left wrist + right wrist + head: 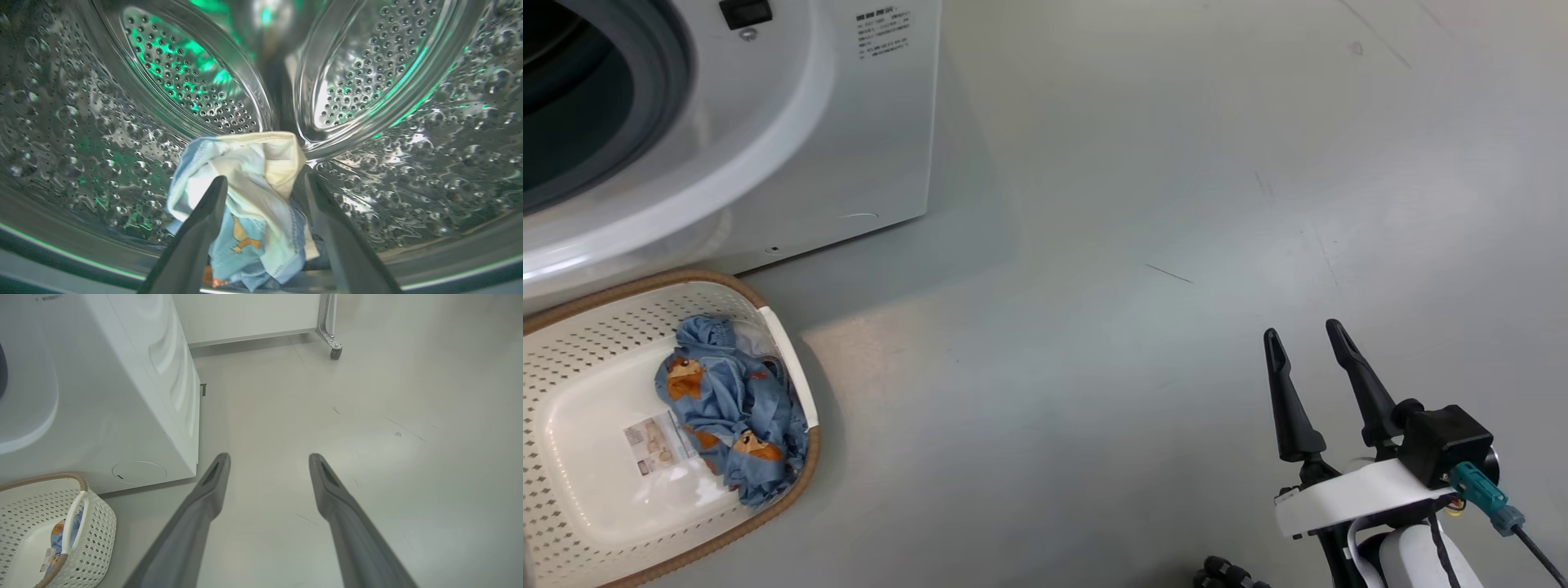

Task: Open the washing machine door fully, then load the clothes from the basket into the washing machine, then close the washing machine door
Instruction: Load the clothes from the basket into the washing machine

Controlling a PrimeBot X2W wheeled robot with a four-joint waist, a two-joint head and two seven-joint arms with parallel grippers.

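My left gripper [265, 178] is inside the perforated steel drum [81, 143] of the washing machine [849, 122], open. A light-blue and cream garment [261, 155] lies loose on the drum floor just beyond and between the fingers, gripped by neither. More of the clothes [731, 400], blue with orange figures, sit bunched in the cream basket [792, 482] on the floor before the machine. Over bare floor to the right, my right gripper [1303, 330] is open and holds nothing; its own view shows the gripper [269, 457] beside the machine [122, 396] and the basket [94, 522]. The washing machine door is out of view.
Grey floor [1135, 327] stretches wide to the right of the machine. A white unit on a metal leg with a caster [335, 351] stands at the far side behind the machine. A paper label [654, 441] lies on the basket's bottom.
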